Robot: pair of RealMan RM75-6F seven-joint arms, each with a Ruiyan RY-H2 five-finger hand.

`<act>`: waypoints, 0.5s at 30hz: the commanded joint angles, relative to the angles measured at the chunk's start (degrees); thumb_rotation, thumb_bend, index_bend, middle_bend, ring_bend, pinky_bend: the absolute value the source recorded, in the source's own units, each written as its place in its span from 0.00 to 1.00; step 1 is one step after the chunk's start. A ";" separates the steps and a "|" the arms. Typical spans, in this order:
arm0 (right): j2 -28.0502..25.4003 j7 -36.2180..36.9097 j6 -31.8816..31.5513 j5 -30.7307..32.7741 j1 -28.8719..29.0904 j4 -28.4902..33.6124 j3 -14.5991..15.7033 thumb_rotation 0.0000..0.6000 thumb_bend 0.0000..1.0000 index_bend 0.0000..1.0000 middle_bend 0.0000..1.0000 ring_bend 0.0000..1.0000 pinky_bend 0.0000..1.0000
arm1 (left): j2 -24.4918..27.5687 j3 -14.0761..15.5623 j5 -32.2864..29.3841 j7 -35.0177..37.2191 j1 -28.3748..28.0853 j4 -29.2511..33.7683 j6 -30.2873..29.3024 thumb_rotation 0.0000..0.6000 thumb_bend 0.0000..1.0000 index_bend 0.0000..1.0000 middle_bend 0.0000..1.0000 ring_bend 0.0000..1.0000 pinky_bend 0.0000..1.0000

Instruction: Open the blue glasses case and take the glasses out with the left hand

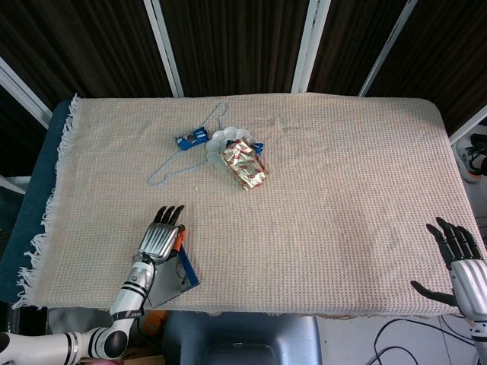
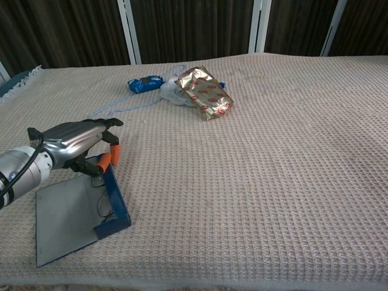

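Note:
The blue glasses case lies open near the table's front left corner, its grey lid flat on the cloth; it also shows in the head view. A thin glasses frame is faintly visible inside. My left hand curls over the case's far end, its orange-tipped fingers pinching the blue rim. My right hand hovers at the table's front right edge, fingers spread and holding nothing; only the head view shows it.
A gold foil packet, a white plastic piece, a blue snack wrapper and a light blue wire hanger lie at the back centre-left. A woven beige cloth covers the table.

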State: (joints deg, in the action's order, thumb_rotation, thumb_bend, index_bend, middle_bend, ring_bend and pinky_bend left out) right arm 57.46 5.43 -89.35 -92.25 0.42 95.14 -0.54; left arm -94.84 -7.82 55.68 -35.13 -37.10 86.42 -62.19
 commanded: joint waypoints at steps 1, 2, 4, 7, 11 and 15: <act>0.06 -0.14 0.11 0.09 0.06 0.04 -0.06 1.00 0.13 0.00 0.00 0.00 0.00 | 1.06 -0.07 -1.24 -0.89 0.31 0.52 -0.41 1.00 0.62 0.53 0.02 0.00 0.00; 0.09 -0.21 0.15 0.10 0.08 0.05 -0.06 1.00 0.13 0.00 0.00 0.00 0.00 | 1.46 -0.03 -1.75 -1.36 0.39 0.74 -0.55 1.00 0.63 0.53 0.02 0.00 0.00; 0.15 -0.43 0.26 0.05 0.14 0.09 -0.04 1.00 0.13 0.00 0.00 0.00 0.00 | 2.44 0.09 -3.26 -2.95 0.54 1.33 -1.03 1.00 0.63 0.54 0.02 0.00 0.00; 0.23 -0.71 0.38 -0.01 0.20 0.14 -0.01 1.00 0.13 0.00 0.00 0.00 0.00 | 3.41 0.26 -4.68 -4.61 0.64 1.97 -1.64 1.00 0.64 0.54 0.02 0.00 0.00; 0.36 -1.09 0.36 -0.03 0.18 0.19 0.00 1.00 0.13 0.00 0.00 0.00 0.00 | 4.87 0.55 -6.04 -5.75 1.01 2.58 -2.43 1.00 0.64 0.54 0.02 0.00 0.00; 0.44 -1.28 0.40 0.02 0.20 0.20 -0.01 1.00 0.13 0.00 0.00 0.00 0.00 | 5.82 0.63 -7.10 -6.54 1.21 3.08 -2.91 1.00 0.64 0.54 0.02 0.00 0.00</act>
State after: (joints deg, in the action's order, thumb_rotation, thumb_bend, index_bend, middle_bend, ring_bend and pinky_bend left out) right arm 57.90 4.15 -88.95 -92.23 0.62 95.33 -0.55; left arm -89.10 -7.21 48.68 -41.58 -35.91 89.41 -65.07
